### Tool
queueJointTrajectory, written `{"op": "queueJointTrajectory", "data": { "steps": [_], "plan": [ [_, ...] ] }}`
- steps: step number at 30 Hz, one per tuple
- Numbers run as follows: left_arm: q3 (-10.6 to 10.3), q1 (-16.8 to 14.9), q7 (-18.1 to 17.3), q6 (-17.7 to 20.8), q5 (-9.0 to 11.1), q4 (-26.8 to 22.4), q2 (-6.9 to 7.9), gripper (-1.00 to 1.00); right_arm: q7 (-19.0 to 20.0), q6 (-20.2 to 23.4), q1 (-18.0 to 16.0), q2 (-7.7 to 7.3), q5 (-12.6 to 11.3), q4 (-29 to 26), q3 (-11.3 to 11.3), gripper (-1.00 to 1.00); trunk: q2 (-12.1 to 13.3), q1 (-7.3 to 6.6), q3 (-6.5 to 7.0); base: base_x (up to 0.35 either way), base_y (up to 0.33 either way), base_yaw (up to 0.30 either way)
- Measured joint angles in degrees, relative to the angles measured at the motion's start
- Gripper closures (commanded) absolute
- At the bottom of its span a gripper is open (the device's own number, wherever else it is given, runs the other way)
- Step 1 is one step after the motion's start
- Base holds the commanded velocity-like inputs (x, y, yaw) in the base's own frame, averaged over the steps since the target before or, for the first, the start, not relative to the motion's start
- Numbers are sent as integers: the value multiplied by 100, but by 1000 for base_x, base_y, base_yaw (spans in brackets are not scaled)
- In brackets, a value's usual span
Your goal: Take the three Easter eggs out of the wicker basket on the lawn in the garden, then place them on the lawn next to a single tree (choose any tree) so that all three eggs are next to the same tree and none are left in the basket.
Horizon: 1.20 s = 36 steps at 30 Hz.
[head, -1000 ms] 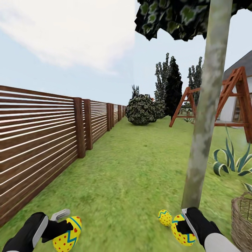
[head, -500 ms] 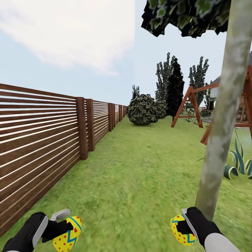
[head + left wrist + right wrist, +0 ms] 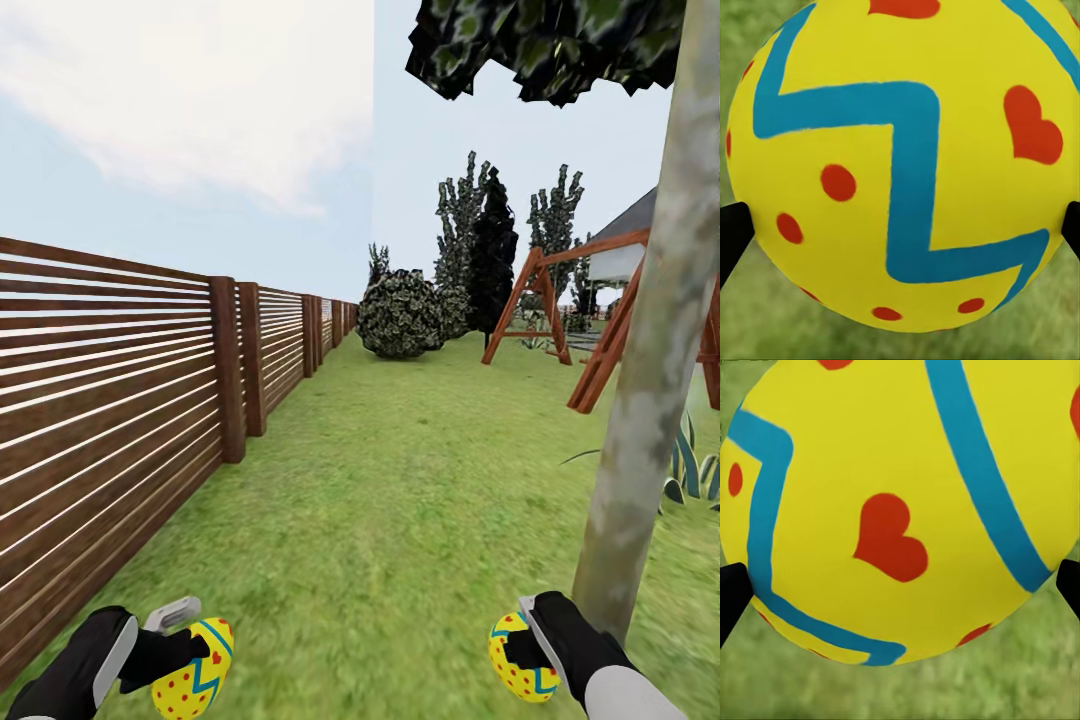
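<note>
Carrying an egg in each hand, the robot faces down a strip of lawn (image 3: 400, 500) with a slatted wooden fence (image 3: 110, 400) along its left side. The left gripper (image 3: 185, 650) is clamped around one yellow egg (image 3: 192, 672), held low over the grass. The right gripper (image 3: 520, 650) grasps a second egg (image 3: 515, 660) just beside the pale trunk of the tree (image 3: 650, 400), which rises close on the robot's right. Up close, the left wrist view has that egg (image 3: 900, 165) swelling between two dark fingertips (image 3: 731, 232), zigzag band and red hearts facing the camera. The right wrist view is much the same, its egg (image 3: 900, 510) pinched at its widest part with grass underneath. I see no third egg and no basket from here.

These eggs look hard, smooth and light, with a glossy painted shell that I would guess is slippery. Being round, each one offers only a thin line of contact to flat fingers, so the grip across the broadest middle seems the sensible place; nearer either end the egg would likely squirt out. I would also expect one to roll once set down, so lowering it right onto the grass by the trunk before letting go looks safer than dropping it. A swing frame (image 3: 560, 300) and a round bush (image 3: 400, 315) stand farther off.
</note>
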Motion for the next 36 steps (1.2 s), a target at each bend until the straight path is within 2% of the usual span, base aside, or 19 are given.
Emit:
{"op": "queueJointTrajectory", "data": {
  "steps": [7,24,36],
  "plan": [
    [-4,0,-6,3,1,-2,3,100,-22,-249,1,-9,2,167,10,100,0,-2,0,80,87,0],
    [5,-1,-9,-2,5,-3,4,100,-31,-263,1,-14,-4,169,3,100,0,-2,9,160,307,-64],
    [3,-2,-8,-8,11,1,-54,100,-31,-256,1,-67,-10,166,0,100,0,-3,18,298,179,-48]
  ]
}}
